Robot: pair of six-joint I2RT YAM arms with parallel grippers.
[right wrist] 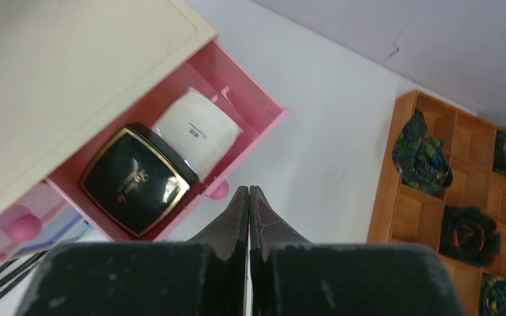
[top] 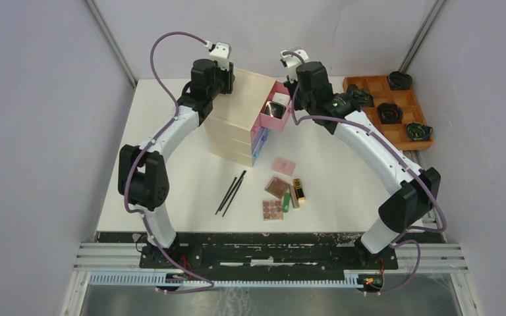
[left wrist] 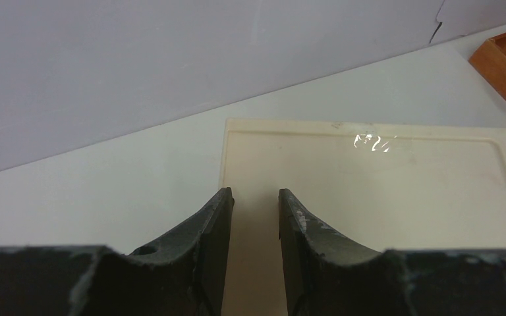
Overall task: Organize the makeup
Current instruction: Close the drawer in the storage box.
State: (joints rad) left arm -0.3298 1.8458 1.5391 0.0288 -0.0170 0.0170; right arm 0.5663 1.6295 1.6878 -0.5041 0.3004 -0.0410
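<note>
The pale chest (top: 237, 118) has its top pink drawer (right wrist: 253, 105) pulled open. In it lie the black compact (right wrist: 135, 179) and the white square jar (right wrist: 196, 131). On the table in front lie three thin black sticks (top: 230, 193), a pink pad (top: 283, 165), two brown palettes (top: 277, 187), a gold tube (top: 298, 190) and a green tube (top: 286, 201). My right gripper (right wrist: 248, 189) is shut and empty, just outside the drawer's front by its knob (right wrist: 218, 190). My left gripper (left wrist: 255, 192) is slightly open and empty, over the chest's top (left wrist: 369, 184) near its far left corner.
The orange-brown wooden grid tray (top: 389, 108) with dark coiled objects stands at the back right, also in the right wrist view (right wrist: 402, 197). Lower pink and blue drawers (top: 258, 141) stick out a little. Grey walls close in the table on three sides.
</note>
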